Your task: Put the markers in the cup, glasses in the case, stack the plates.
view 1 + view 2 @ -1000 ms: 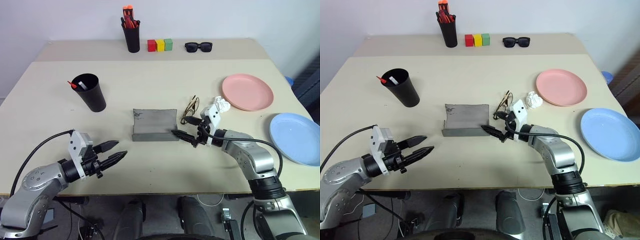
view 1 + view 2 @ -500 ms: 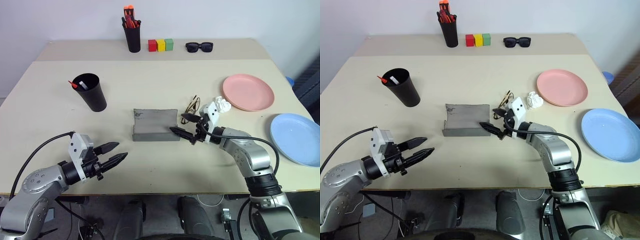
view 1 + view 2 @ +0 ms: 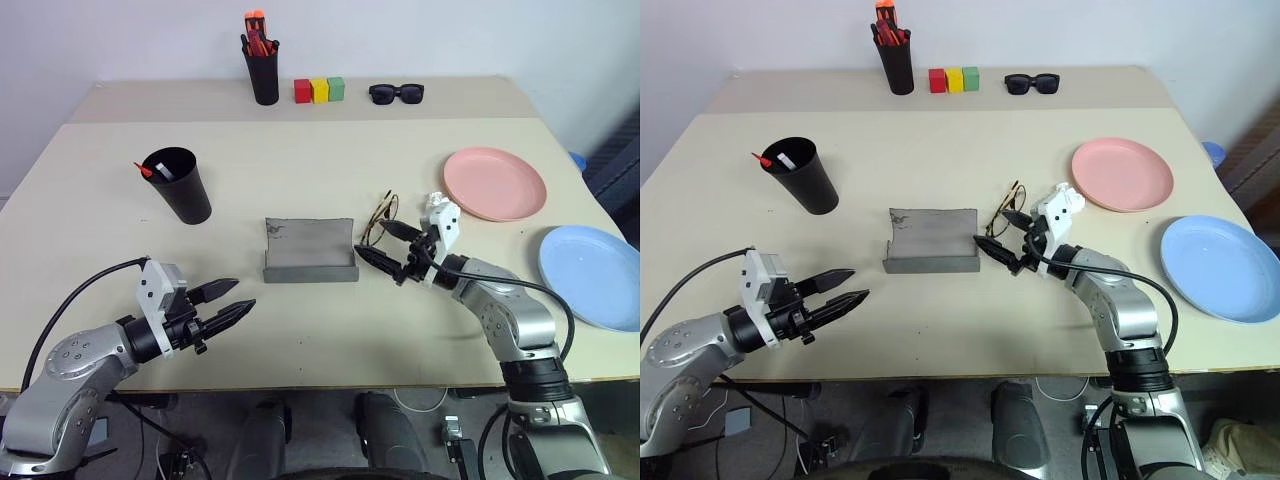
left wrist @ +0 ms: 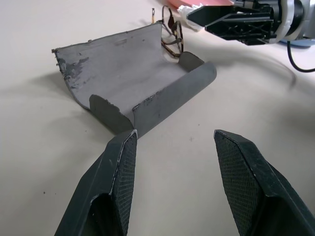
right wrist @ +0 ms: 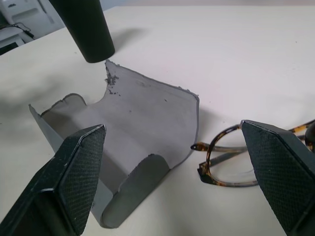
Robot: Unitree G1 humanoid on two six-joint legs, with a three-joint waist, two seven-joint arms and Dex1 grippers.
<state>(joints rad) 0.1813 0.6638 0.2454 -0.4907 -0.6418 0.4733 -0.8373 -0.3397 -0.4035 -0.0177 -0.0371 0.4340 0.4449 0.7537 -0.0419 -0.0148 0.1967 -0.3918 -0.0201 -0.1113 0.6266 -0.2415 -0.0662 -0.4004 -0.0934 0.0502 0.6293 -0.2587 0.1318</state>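
Toward the tabletop's left edge stands the matte black tapered cup [image 3: 178,184] with both markers [image 3: 153,171] inside, and near the front edge the left pincer [image 3: 230,301] hovers half open, empty. At mid-tabletop the grey felt-lined case [image 3: 309,250] lies open, the thin-framed glasses [image 3: 381,217] just beside its right end. The right pincer [image 3: 395,251] gapes wide, holding nothing, near the glasses; the smooth pink plate [image 3: 495,183] and blue plate [image 3: 592,275] lie apart near the right edge.

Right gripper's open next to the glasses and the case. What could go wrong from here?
1. The thin wire-framed glasses lie flat on the beige table close beside the open grey case; the open right gripper may push rather than pinch them.
2. A sideways sweep could shove the light case away.
3. The crumpled white paper lies near the wrist and could get dragged.
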